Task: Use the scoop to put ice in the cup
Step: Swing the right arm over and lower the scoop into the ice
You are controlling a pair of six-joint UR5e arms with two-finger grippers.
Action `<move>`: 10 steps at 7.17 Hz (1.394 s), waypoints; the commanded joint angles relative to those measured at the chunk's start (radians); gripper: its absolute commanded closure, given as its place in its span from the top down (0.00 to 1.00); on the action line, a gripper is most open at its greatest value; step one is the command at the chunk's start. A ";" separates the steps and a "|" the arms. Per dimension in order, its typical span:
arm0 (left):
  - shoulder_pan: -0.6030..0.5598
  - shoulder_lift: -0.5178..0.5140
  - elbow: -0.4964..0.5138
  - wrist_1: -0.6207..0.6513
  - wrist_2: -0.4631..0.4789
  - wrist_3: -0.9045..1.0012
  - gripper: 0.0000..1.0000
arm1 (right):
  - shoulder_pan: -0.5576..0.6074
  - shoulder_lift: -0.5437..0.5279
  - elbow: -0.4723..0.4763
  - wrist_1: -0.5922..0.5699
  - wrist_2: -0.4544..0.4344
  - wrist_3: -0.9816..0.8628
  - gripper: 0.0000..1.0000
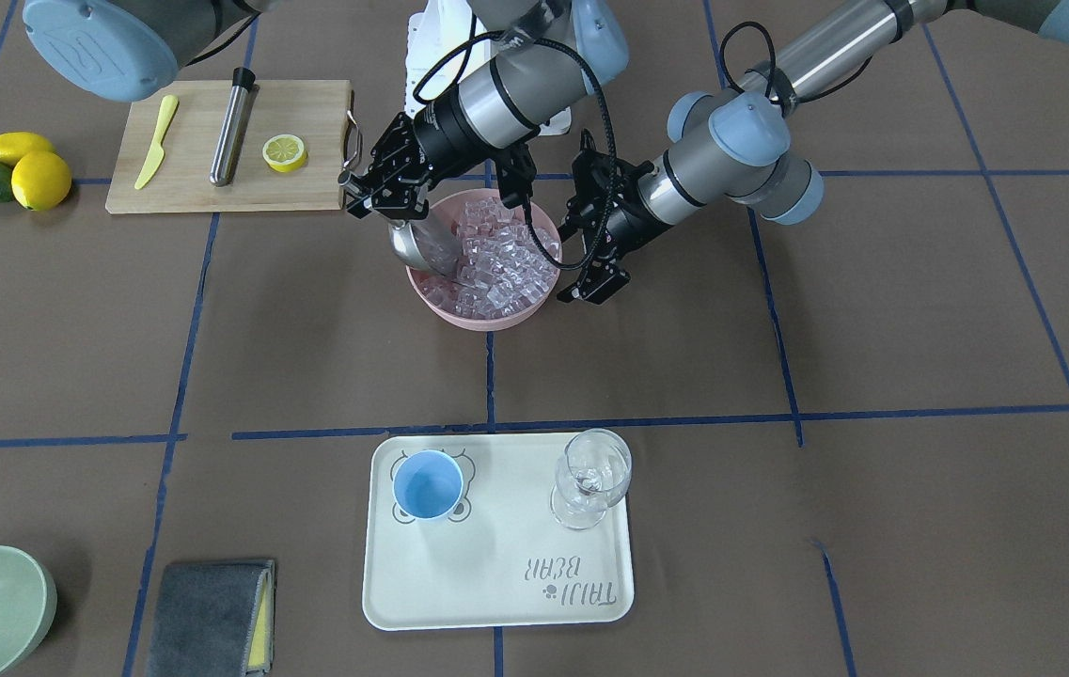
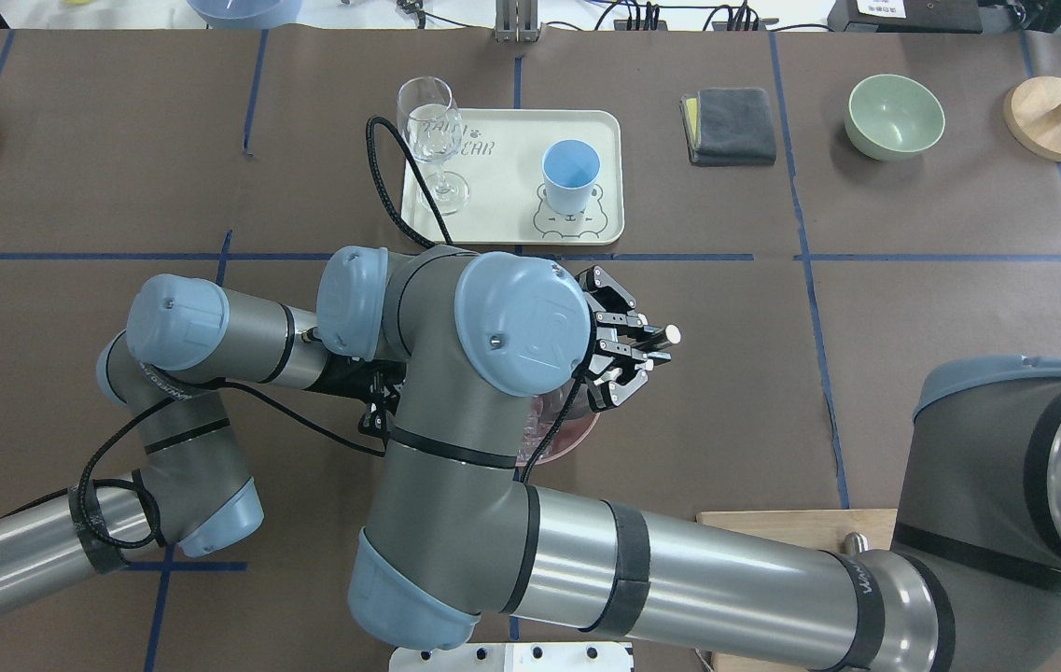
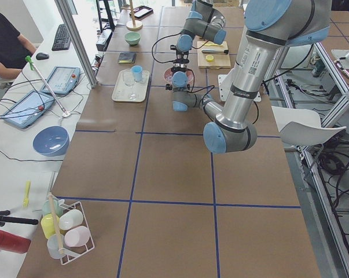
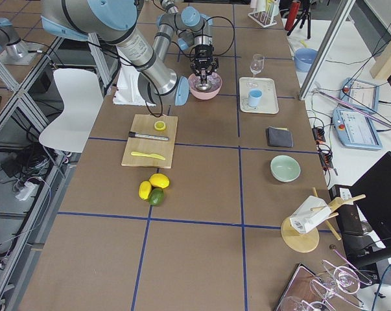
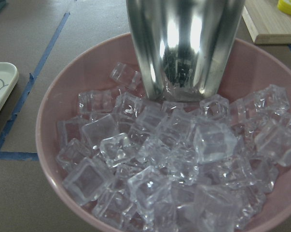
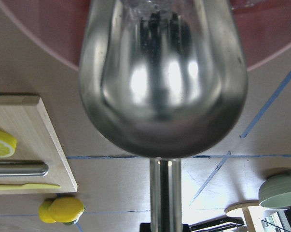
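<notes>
While right end effector (image 2: 635, 352) clamps scoop (image 1: 419, 246) amid ice (image 1: 501, 259), left end effector (image 1: 598, 282), beside bowl (image 1: 487, 318), unreadable.

**Scoop dipping in the ice, cup standing empty**

The shiny steel scoop (image 1: 421, 246) is leaning trough-down into the ice (image 1: 501, 259) at the robot's right side of the pink bowl (image 1: 487, 318), its bar handle pointing up and outward. The clear cubes are lying heaped in the bowl. The light-blue cup (image 1: 428, 484) is standing upright and empty on the tray's (image 1: 496, 602) right part, beyond the bowl.
</notes>
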 commanded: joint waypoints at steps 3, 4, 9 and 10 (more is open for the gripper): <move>0.000 0.000 0.000 0.001 0.000 0.000 1.00 | 0.014 -0.222 0.233 0.246 0.008 -0.005 0.00; 0.000 0.000 -0.002 0.001 0.000 -0.002 1.00 | 0.022 -0.301 0.287 0.347 0.013 -0.007 0.00; -0.002 0.001 -0.003 0.003 0.002 -0.003 1.00 | 0.057 -0.493 0.328 0.830 0.141 0.004 0.00; -0.002 0.001 -0.003 0.005 0.002 -0.003 1.00 | 0.070 -0.545 0.348 0.918 0.177 0.009 0.00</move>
